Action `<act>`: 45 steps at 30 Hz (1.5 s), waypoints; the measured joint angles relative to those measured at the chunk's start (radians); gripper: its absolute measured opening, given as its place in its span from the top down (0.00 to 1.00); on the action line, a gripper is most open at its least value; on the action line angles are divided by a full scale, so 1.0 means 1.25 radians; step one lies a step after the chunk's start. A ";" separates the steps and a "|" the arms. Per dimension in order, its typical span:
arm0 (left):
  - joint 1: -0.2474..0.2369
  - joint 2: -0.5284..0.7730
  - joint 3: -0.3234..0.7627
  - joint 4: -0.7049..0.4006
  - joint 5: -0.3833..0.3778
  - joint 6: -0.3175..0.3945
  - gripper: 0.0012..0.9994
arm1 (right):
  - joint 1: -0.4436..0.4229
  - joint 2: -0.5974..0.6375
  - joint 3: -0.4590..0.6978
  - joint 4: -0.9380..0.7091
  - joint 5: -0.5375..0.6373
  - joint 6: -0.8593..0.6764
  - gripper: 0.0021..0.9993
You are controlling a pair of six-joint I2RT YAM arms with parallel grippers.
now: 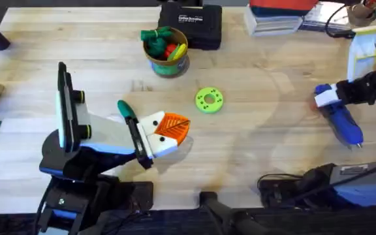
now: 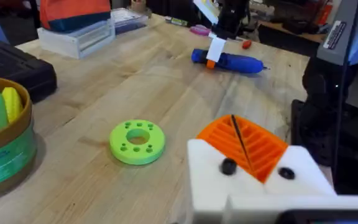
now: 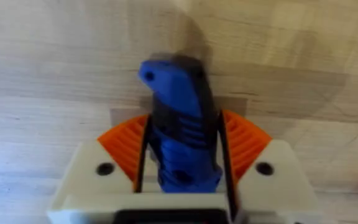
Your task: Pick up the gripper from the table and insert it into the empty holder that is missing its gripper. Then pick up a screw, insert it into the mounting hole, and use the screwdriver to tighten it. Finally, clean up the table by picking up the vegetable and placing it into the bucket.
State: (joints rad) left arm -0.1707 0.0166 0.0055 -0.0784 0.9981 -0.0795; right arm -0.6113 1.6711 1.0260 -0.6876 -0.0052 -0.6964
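A green disc [image 1: 209,100] and filled bucket [image 1: 166,51] are seen mid-table [image 1: 253,150]. The screwdriver [image 1: 340,120] is pinched by the right gripper [image 1: 324,98]; the left gripper [image 1: 175,130] is pressed together, hovering low.

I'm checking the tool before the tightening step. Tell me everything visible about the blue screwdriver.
The screwdriver is a short, thick, bright-blue tool, plastic-looking, with a darker ribbed section on its body and a thin metal tip pointing toward the table's near edge. It is held just above the wood at the right side. The right end effector sits around its rear part, orange ribbed pads on either side, close against the body.
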 joint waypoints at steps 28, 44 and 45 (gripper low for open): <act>0.000 0.000 0.000 0.000 0.000 0.000 1.00 | -0.001 -0.008 0.000 0.015 0.018 0.016 0.87; 0.000 0.000 0.000 0.000 0.000 0.000 1.00 | -0.002 -0.332 0.000 0.038 0.019 0.262 0.87; 0.000 0.000 0.000 0.000 0.000 0.000 1.00 | -0.002 -0.353 0.000 0.036 0.019 0.278 0.87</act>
State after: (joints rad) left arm -0.1707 0.0166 0.0055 -0.0784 0.9977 -0.0795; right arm -0.6136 1.2304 1.0256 -0.6425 0.0181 -0.3495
